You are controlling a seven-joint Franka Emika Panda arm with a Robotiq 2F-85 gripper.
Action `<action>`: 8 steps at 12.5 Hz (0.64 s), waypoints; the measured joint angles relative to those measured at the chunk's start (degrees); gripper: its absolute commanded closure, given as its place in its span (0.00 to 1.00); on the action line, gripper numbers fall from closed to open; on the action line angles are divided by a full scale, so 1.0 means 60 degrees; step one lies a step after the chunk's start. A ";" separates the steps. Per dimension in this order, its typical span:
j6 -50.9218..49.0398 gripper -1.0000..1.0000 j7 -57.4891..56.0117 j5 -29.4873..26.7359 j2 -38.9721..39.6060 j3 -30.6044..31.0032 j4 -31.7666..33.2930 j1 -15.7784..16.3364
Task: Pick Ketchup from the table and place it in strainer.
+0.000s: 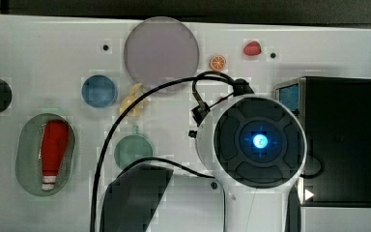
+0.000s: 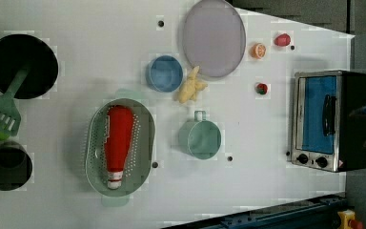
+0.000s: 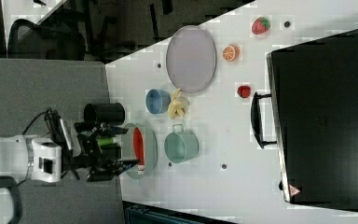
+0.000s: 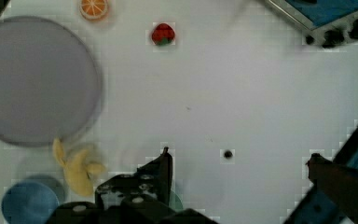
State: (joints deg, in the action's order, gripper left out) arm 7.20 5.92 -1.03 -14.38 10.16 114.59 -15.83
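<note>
The ketchup (image 2: 118, 138), a red tapered bottle, lies flat inside the strainer (image 2: 95, 143) with its white cap toward the left view's bottom. The top view shows the ketchup (image 1: 54, 147) and the mint-green strainer (image 1: 25, 154) at the top view's left. My gripper (image 4: 238, 156) is open, fingers wide apart with only bare table between them. In the right view the gripper (image 3: 121, 147) hangs well above the table, apart from the bottle. In the top view the arm's wrist (image 1: 258, 141) sits over the table's middle right and covers the gripper.
A green cup with a handle (image 2: 200, 138), a blue bowl (image 2: 164, 74), a banana toy (image 2: 190, 87) and a grey plate (image 2: 213, 37) stand mid-table. A toaster oven (image 2: 329, 119) fills the left view's right. Small toy fruits (image 2: 261, 88) lie near it. Black pots (image 2: 21, 66) sit at the left view's left.
</note>
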 measured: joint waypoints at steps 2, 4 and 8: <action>-0.0402 0.00 0.0017 -0.0084 -0.0040 0.0086 -0.0373 0.0086; -0.0388 0.00 0.0017 -0.0237 -0.0063 0.0246 -0.0504 0.0207; -0.0439 0.00 0.0017 -0.0408 -0.0070 0.0315 -0.0597 0.0366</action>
